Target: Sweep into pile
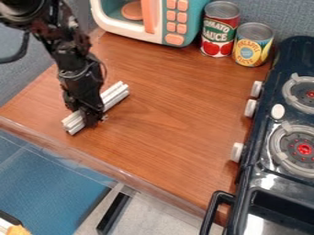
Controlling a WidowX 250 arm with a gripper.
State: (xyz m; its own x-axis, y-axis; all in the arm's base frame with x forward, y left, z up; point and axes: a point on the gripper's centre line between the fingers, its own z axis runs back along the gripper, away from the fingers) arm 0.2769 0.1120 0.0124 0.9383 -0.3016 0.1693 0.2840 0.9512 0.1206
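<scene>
The black gripper (91, 120) hangs down from the upper left at the left part of the wooden tabletop. It covers part of a bundle of long white bars (114, 96) lying side by side at a slant. One end of the bundle sticks out at the gripper's lower left and the other at its upper right. The gripper's tip is low, at or very near the bars; whether it grasps them is hidden. I see no loose bits to sweep.
A toy microwave (158, 20) stands at the back, beside a red can (219, 30) and a yellow can (252, 45). A dark toy stove (279, 160) with white knobs lines the right side. The table's front edge (110, 166) runs diagonally below the bars.
</scene>
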